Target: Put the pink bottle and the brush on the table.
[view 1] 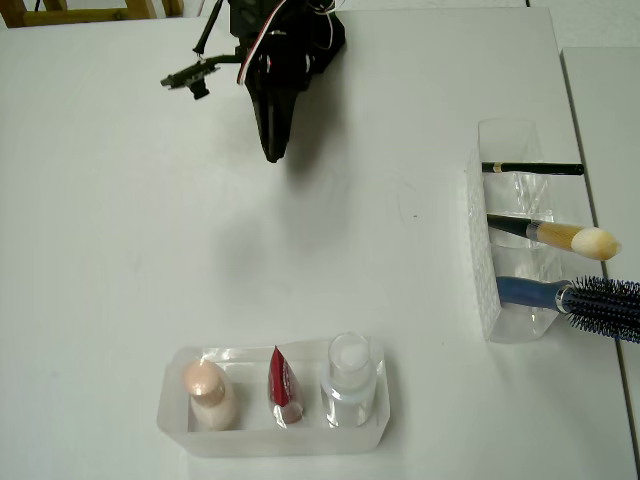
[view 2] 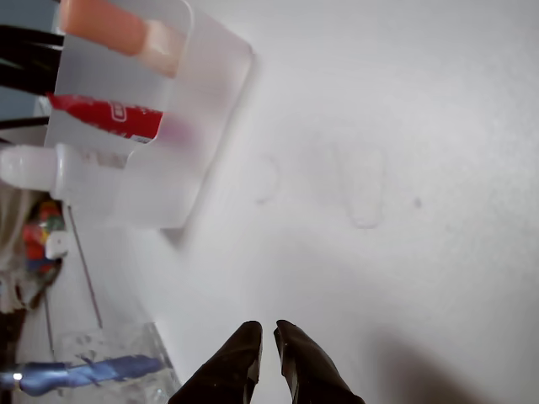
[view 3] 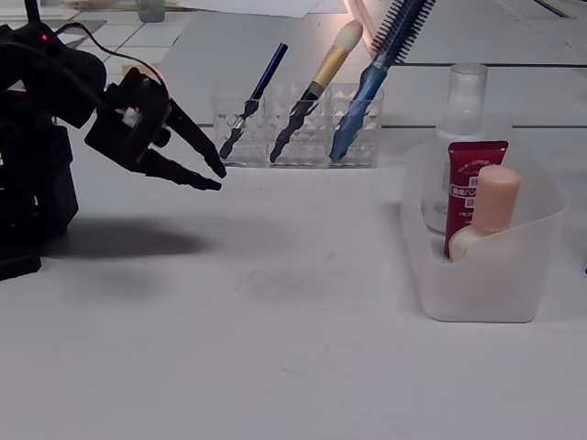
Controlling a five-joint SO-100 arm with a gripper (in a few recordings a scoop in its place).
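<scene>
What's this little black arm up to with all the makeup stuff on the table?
Right now it holds nothing. The gripper hangs above the bare white table, its fingers slightly apart. The pink bottle stands in a frosted tray beside a red tube and a clear bottle. The brush leans in a clear holder between a black pencil and a blue hairbrush. Neither has been taken out yet.

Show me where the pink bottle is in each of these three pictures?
Overhead view: the pink bottle stands at the left end of the tray, bottom centre.
Wrist view: it lies sideways in the picture at the top left, above the red tube.
Fixed view: it is at the right, at the tray's near end.
Shared landmark: the red tube, always next to it.
</scene>
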